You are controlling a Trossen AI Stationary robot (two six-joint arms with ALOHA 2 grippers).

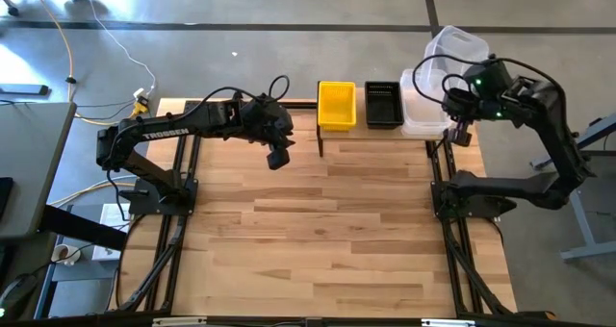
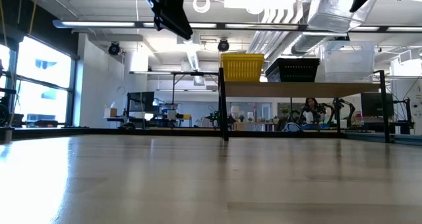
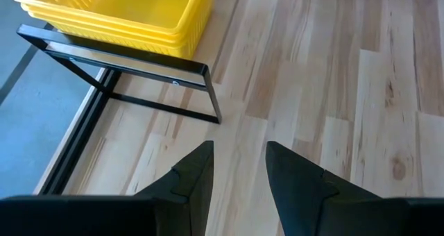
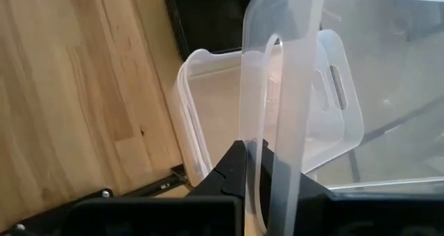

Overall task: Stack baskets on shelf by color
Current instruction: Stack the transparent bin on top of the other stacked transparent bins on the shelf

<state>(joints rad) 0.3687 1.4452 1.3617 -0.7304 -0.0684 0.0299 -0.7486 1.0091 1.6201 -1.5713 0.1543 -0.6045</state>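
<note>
R hand (image 4: 267, 187) pinches clear basket (image 4: 291, 90) rim above clear stack (image 4: 208, 104).

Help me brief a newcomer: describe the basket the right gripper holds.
On the shelf sit yellow, black and clear stacks. Above the clear stack, the right gripper pinches a clear basket: the only one tilted and airborne.

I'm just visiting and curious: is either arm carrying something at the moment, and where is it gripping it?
Yes. The right tool pinches a clear basket by its thin rim, above the clear stack on the shelf. The left tool holds nothing.
</note>
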